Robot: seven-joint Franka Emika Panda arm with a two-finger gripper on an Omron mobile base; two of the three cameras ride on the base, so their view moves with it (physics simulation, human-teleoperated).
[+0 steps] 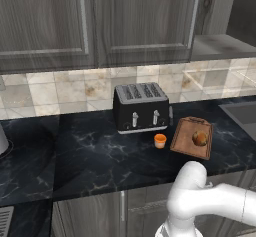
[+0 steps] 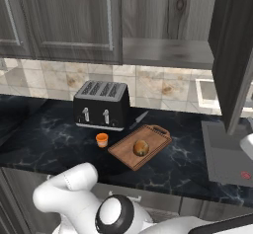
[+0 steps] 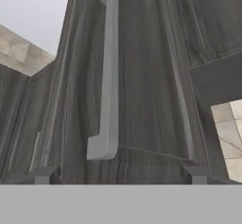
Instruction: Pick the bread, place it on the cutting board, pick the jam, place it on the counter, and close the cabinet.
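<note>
The bread (image 1: 200,138) (image 2: 141,147) lies on the cutting board (image 1: 184,136) (image 2: 154,139). To the board's left the orange jam (image 1: 160,140) (image 2: 102,139) stands on the black marble counter (image 1: 90,156) (image 2: 49,134). The cabinet (image 2: 168,50) stands open: its bare shelf shows and its door (image 2: 237,55) swings out at the right. In the hand view my gripper (image 3: 120,176) faces a grey wood-grain door panel (image 3: 151,76) close up. A silver bar handle (image 3: 108,76) runs just above the gap between the fingertips (image 3: 45,175), which are wide apart with nothing between them.
A black four-slot toaster (image 1: 140,106) (image 2: 102,104) stands behind the jam against the tiled wall. A sink (image 1: 242,113) (image 2: 227,149) lies right of the board. Closed cabinet doors (image 1: 140,21) hang over the toaster.
</note>
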